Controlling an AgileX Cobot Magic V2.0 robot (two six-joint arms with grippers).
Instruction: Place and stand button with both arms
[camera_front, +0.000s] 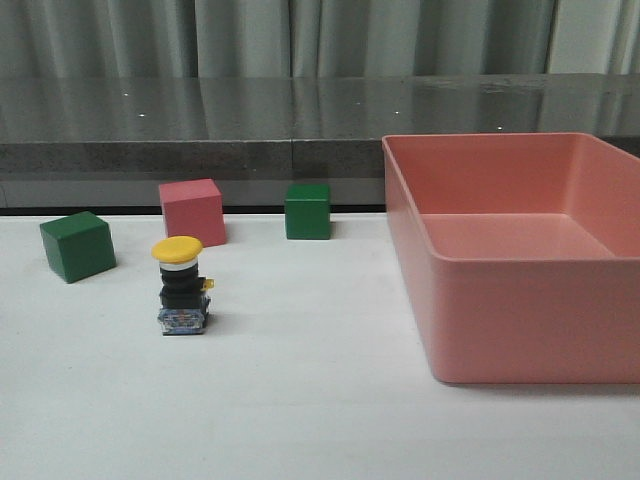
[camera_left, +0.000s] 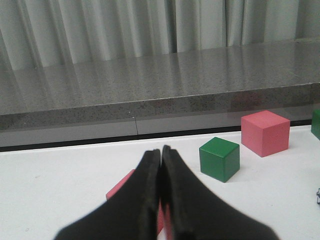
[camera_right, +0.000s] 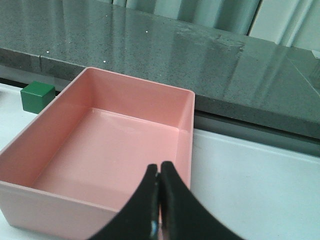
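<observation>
— Where is the button (camera_front: 181, 284) sitting right now?

— It is standing upright on the white bench (camera_front: 300, 400), yellow cap on top, blue-grey base resting flat on the surface. Neither arm is touching it; in the front view no arm is showing at all.

— And the left tool (camera_left: 161, 152)?

— Its two black fingers are pressing together, clenched on nothing that I can see. Just ahead of its tips and off to one side a green cube (camera_left: 219, 158) is sitting on the bench, and a pink cube (camera_left: 265, 132) is resting a little farther beyond that. A pink flat piece (camera_left: 121, 186) is peeking out from under the fingers; I cannot tell what it is.

— The right tool (camera_right: 160, 167)?

— Also clenched, fingers meeting, holding nothing. It is hovering over the near rim of the pink bin (camera_right: 30, 192), so the bin's open inside is lying straight ahead of the tips. Another green cube (camera_right: 36, 96) is sitting past the bin's far corner, well away from that tool.

— So the button is apart from both?

— Yes, standing near the cubes, well apart from the bin.
</observation>
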